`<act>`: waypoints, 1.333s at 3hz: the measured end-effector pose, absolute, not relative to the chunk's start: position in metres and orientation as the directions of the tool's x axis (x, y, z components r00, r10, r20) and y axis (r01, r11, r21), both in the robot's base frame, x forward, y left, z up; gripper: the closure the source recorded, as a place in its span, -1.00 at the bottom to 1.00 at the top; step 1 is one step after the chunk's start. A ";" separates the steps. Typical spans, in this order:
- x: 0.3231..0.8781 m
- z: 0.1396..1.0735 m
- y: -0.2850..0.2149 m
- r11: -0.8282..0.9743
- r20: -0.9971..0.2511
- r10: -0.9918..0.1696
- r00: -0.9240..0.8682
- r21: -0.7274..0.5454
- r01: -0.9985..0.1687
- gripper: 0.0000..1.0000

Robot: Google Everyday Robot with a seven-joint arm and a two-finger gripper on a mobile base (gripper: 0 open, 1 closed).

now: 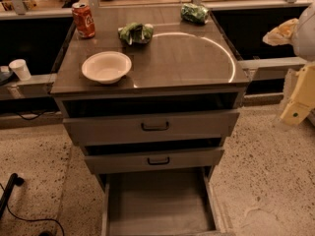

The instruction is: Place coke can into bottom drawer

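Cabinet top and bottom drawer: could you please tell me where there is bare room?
The bottom drawer shows a bare floor. On the cabinet top, the right half is free, from the far green bag to the front edge. The left is crowded: coke can, white bowl, middle green bag. The gripper hangs beyond the right edge.

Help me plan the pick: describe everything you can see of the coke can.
The coke can is a small red-orange can, seemingly metal, with white script lettering and a silver top. It stands upright at the back left corner of the cabinet top, touching only that surface. The white bowl sits in front, apart. The gripper hangs at the view's right edge, far from it.
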State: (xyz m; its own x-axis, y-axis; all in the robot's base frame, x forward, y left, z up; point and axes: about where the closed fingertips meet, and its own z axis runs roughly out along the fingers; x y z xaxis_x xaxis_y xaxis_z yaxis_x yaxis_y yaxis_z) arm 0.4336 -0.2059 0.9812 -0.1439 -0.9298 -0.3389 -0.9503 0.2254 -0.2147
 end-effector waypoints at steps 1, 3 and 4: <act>0.434 0.981 -0.206 0.225 -0.339 -0.930 -0.144 -0.215 -0.950 -1.00; 0.568 1.002 -0.112 0.154 -0.436 -0.900 -0.001 -0.314 -0.937 -1.00; 0.644 1.006 -0.027 0.187 -0.615 -0.787 0.056 -0.324 -0.927 -1.00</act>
